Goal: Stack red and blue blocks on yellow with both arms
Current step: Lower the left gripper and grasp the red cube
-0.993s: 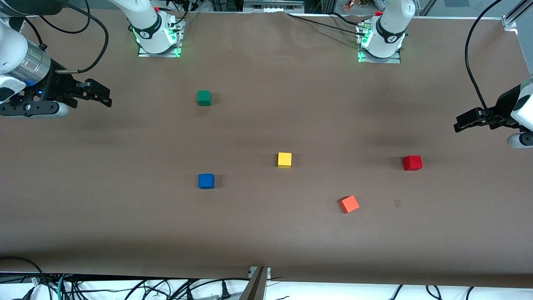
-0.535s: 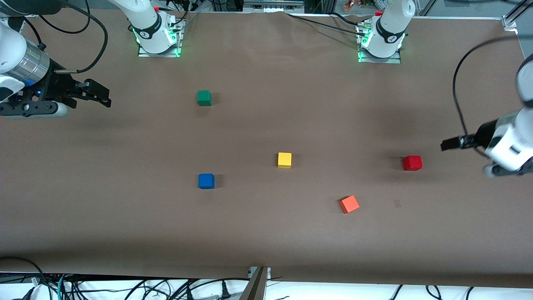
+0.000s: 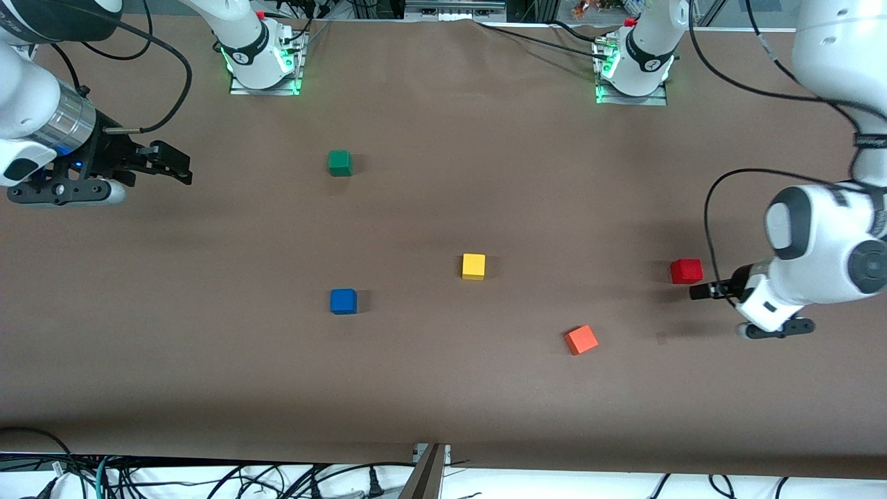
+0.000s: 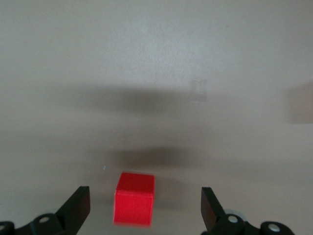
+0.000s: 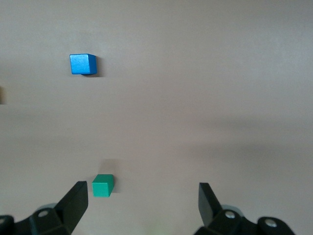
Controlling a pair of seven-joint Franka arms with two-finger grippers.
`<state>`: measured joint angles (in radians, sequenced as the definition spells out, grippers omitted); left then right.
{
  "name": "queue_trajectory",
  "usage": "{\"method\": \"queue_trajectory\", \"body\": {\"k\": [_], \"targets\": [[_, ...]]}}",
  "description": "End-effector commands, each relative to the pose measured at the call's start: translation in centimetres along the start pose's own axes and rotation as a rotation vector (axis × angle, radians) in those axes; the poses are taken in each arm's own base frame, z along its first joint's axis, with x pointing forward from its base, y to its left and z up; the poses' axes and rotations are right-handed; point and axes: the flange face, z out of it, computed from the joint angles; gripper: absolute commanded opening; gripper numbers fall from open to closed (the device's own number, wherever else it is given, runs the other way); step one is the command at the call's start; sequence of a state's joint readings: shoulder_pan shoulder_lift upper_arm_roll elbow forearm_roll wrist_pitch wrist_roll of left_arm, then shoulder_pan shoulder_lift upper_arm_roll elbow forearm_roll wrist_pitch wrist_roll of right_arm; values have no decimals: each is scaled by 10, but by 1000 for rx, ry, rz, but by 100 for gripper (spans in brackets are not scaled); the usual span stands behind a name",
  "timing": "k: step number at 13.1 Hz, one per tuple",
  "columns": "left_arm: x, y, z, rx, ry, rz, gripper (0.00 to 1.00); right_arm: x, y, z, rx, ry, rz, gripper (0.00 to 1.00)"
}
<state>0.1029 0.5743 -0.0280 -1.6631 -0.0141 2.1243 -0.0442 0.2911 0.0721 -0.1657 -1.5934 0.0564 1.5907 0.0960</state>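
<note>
The red cube [image 3: 686,270] sits near the left arm's end of the table. My left gripper [image 3: 701,291] hangs low beside it, open and empty. In the left wrist view the red cube [image 4: 134,198] lies just ahead of the gap between my fingers, and my left gripper [image 4: 144,191] is not touching it. The yellow cube [image 3: 473,266] sits mid-table. The blue cube [image 3: 343,301] lies toward the right arm's end and also shows in the right wrist view [image 5: 83,64]. My right gripper [image 3: 177,163] is open and empty, up over the right arm's end of the table; it also shows in its own wrist view [image 5: 142,188].
A green cube [image 3: 339,163] lies nearer the bases than the blue cube and also shows in the right wrist view [image 5: 103,185]. An orange-red cube [image 3: 581,339] lies between yellow and red, nearer the front camera. The arm bases [image 3: 260,62] stand along the table's top edge.
The left arm swung in and down, bringing its open gripper closer to the red cube. The right gripper barely moved. No cube moved.
</note>
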Motion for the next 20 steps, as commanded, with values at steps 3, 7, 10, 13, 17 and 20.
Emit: {"method": "queue_trajectory", "body": {"k": [3,7,10,13,17,20], "targets": [[-34,-3,48,-3,21,33,100,-1,-2,-8,-15,4,-19,100],[-45,-22,61,4,2,78,100,-1,-4,-5,-15,-4,-24,100],[-60,-24,64,4,-17,83,100,0,-4,-5,-14,-3,-24,100],[-70,-24,66,4,-43,83,29,1,-4,-1,-18,-10,-25,100],[-51,-9,41,3,15,94,0,2,-3,-1,-19,-10,-46,100],[-26,49,-12,-25,69,122,0,2,-3,1,-21,-14,-46,100]]}}
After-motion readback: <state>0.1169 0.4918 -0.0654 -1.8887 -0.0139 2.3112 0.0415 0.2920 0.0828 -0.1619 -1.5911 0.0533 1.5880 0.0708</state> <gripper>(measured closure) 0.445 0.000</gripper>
